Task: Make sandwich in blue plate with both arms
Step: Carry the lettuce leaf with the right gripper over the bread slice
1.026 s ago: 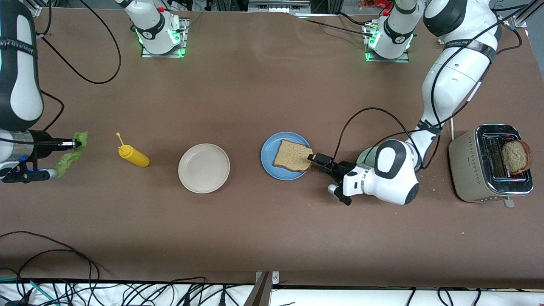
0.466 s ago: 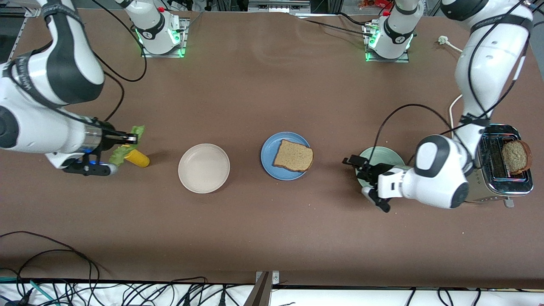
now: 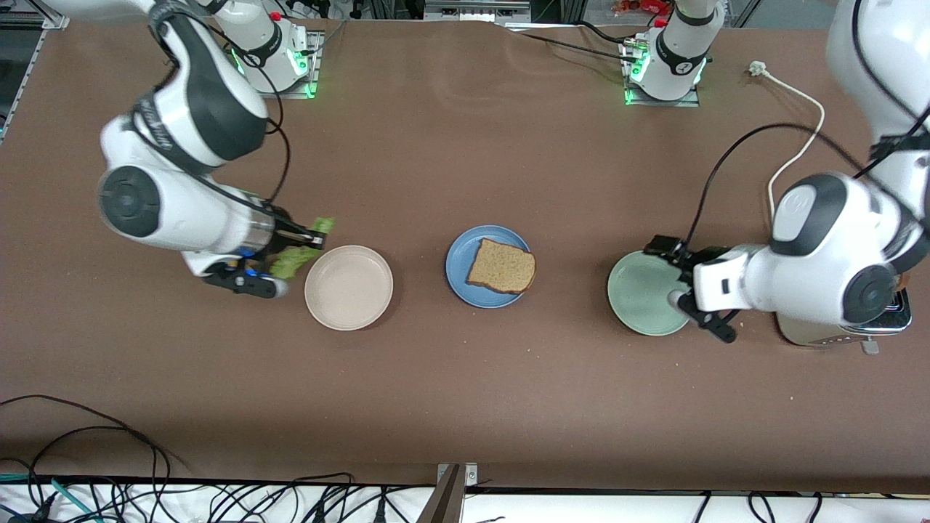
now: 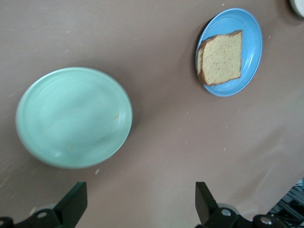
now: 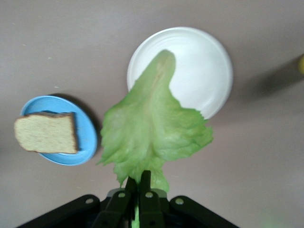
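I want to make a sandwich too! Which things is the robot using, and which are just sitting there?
Using:
- blue plate
- bread on it
- lettuce, pinched in the shut right gripper
- left gripper, open over the green plate
- toaster

Just sitting there:
- white plate
- green plate

A robotics lab: bolted arm bases (image 3: pixel 275 54), loose cables (image 3: pixel 94 465), brown-covered table (image 3: pixel 465 399).

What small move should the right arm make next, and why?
Probably carry on toward the blue plate: the right hand, shut on the lettuce leaf, hangs beside the cream plate, and the bread slice lies bare.
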`<state>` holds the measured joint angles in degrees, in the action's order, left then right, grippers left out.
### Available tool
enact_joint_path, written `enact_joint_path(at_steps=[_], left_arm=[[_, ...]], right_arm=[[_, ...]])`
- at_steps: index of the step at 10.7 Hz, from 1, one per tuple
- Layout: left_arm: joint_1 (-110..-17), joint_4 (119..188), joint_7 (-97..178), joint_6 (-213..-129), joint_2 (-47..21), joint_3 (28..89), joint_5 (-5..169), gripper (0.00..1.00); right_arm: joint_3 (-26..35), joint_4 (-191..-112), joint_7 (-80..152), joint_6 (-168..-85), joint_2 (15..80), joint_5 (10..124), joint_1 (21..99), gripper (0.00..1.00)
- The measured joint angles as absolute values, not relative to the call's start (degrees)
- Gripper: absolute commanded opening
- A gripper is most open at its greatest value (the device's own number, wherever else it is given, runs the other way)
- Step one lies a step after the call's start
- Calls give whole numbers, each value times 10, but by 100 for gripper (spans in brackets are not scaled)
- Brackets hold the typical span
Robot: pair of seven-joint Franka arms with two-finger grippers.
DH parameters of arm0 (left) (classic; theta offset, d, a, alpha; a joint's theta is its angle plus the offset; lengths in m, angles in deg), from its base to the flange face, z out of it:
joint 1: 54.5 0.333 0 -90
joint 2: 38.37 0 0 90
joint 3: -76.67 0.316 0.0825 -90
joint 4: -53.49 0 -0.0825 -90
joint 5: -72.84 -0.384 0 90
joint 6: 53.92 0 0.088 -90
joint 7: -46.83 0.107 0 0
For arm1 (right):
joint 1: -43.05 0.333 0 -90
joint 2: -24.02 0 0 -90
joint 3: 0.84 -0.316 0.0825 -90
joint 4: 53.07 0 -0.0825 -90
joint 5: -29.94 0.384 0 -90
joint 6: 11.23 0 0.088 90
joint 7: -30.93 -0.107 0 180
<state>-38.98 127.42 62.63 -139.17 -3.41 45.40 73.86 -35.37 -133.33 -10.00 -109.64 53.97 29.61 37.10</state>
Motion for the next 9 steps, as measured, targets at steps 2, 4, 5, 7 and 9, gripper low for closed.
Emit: enact_joint_path(at_steps=[2,4,5,7,9], left_arm=[[-392,1254,610,-1352,-93,474,696,100],[-389,1250,605,-1342,-144,499,688,100],[-389,1250,602,-1342,-165,516,688,100],[-428,1253,601,-1344,-203,587,689,100],[-493,1291,601,-1383,-240,670,707,100]], right_arm=[[-369,-1335,-187,-1173,576,296,406,0],[-379,-1336,-266,-1257,611,297,435,0],[-391,-1336,-309,-1299,631,297,445,0],[-415,-1336,-385,-1377,668,298,458,0],[-430,-1336,-455,-1454,704,304,477,0]])
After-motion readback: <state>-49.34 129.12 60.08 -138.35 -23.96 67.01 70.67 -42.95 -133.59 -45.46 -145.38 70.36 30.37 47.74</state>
